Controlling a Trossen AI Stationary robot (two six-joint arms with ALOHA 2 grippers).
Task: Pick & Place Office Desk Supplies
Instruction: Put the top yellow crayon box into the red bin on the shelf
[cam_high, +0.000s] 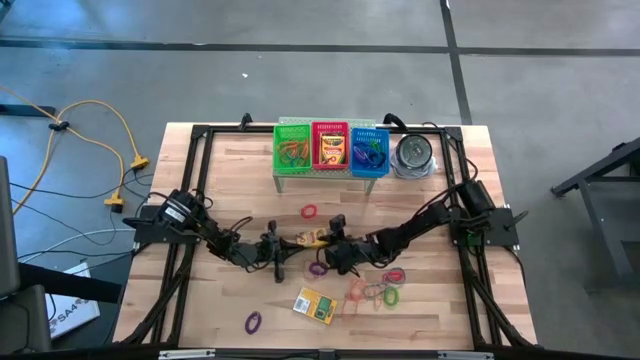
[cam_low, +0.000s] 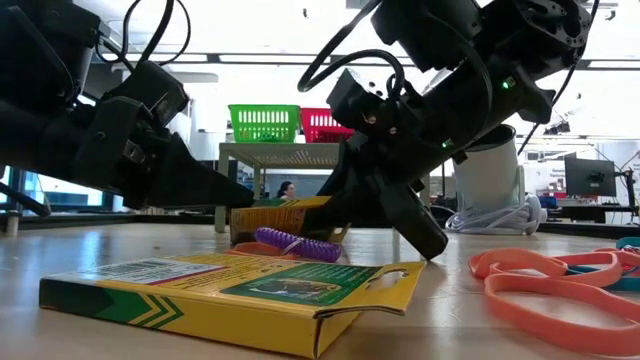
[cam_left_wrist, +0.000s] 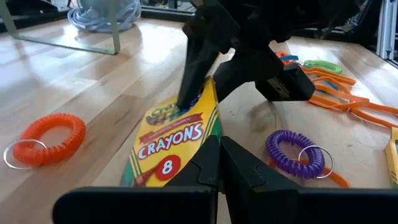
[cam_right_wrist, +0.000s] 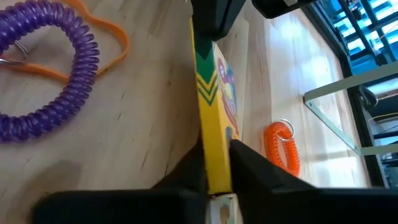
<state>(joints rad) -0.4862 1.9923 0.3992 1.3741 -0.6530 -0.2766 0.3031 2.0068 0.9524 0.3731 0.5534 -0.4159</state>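
Tabletop crayon box (cam_left_wrist: 175, 140) reads "CRAYONS 8".

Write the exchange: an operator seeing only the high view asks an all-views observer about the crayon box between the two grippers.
Operator: Has the right gripper got it?
Observer: Yes, its fingers clamp both faces of the flat yellow-and-green cardboard crayon box.
Operator: And the left gripper?
Observer: Shut at the box's other end; whether it pinches it is unclear.
Operator: Its label?
Observer: CRAYONS, with an 8.
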